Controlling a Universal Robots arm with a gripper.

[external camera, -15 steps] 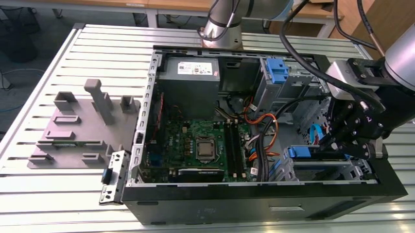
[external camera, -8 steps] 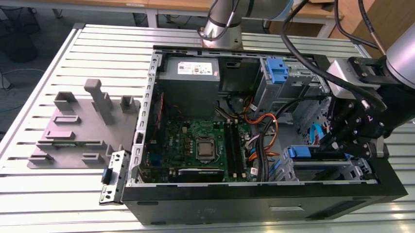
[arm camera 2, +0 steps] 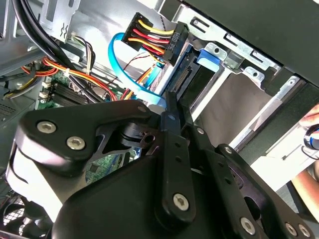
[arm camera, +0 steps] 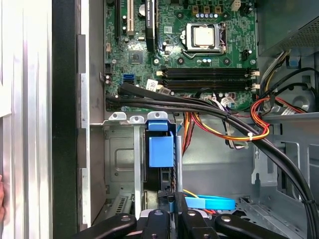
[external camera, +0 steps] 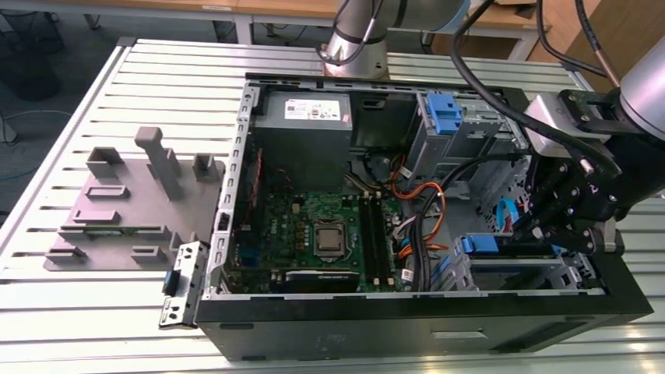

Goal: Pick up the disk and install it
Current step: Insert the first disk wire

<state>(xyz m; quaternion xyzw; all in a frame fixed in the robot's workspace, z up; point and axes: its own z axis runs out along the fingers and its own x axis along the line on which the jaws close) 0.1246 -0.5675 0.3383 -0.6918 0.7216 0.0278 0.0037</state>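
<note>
One disk [arm camera: 160, 149] seated in case bay [arm camera: 117, 159], gripper [arm camera: 172, 201] pressed together above it.

Open computer case [external camera: 245, 156] with motherboard [external camera: 311, 234] beside grey fixture plate [external camera: 124, 210].

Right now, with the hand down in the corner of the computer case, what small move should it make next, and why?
Probably a short, straight push deeper into the drive cage. The disk stands on edge in the cage slot, with the hand right at its outer end. The power connector and its coloured wires hang close beside it, so sideways drift looks risky.
</note>
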